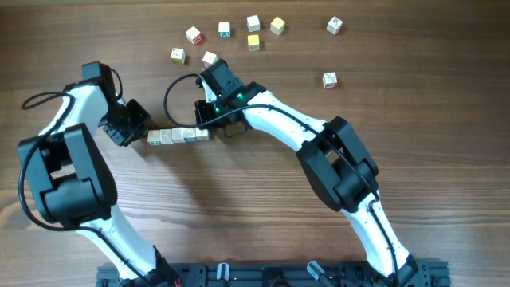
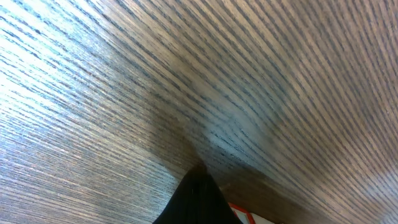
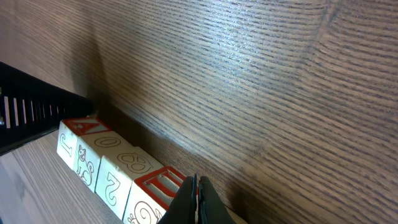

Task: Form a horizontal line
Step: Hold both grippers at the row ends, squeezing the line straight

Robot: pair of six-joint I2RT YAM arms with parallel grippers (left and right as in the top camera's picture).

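Note:
The horizontal line (image 1: pixel 178 136) is a short row of white cubes with coloured marks, lying edge to edge left of the table's middle. My left gripper (image 1: pixel 134 129) sits at the row's left end. In the left wrist view it shows as one dark wedge (image 2: pixel 199 200), shut, with a red-edged cube corner (image 2: pixel 244 215) beside it. My right gripper (image 1: pixel 209 118) is at the row's right end. In the right wrist view its fingers (image 3: pixel 196 200) are pressed together, empty, against the red-marked end cube (image 3: pixel 160 184) of the row (image 3: pixel 106 160).
Several loose cubes lie at the back: white ones (image 1: pixel 194 34) (image 1: pixel 225 29) (image 1: pixel 253 22) (image 1: pixel 335 25) (image 1: pixel 177 55) (image 1: pixel 209 58) (image 1: pixel 330 79), yellow ones (image 1: pixel 277 25) (image 1: pixel 253 42). A black cable (image 1: pixel 174 89) loops by the right wrist.

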